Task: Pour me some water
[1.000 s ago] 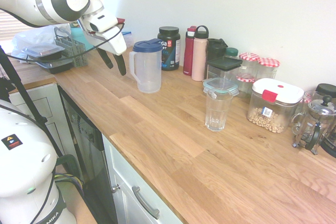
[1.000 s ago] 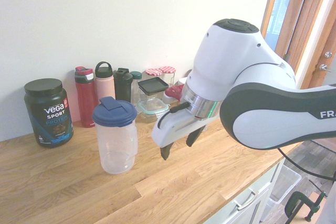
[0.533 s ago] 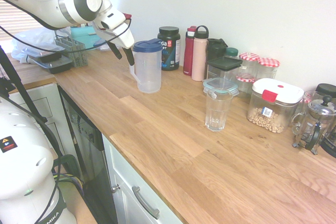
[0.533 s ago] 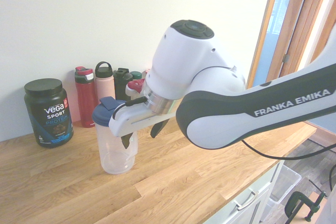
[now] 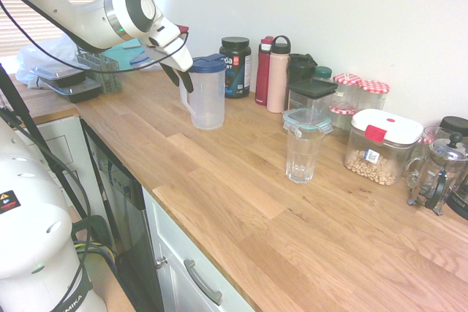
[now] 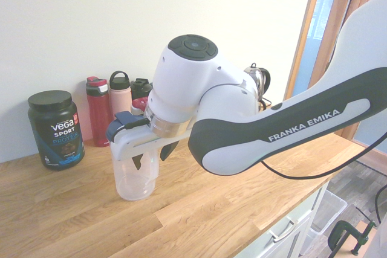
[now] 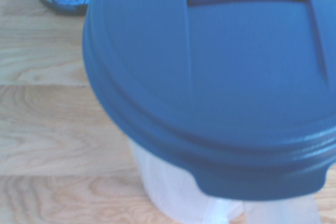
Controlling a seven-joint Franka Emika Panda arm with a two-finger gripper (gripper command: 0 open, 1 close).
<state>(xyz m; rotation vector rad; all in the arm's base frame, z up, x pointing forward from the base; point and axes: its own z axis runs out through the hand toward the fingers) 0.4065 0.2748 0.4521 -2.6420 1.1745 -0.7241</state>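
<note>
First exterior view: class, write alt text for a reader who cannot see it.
A white robot arm reaches from the left, its gripper at the handle of a clear jug with a blue lid on a wooden counter. To the right stands an empty glass; bottles and jars line the wall.

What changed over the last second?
The gripper moved from open counter to the handle side of the blue-lidded pitcher, fingers now straddling the handle and starting to close; no firm grip visible yet. Pitcher, glass and bottles stayed put.
</note>
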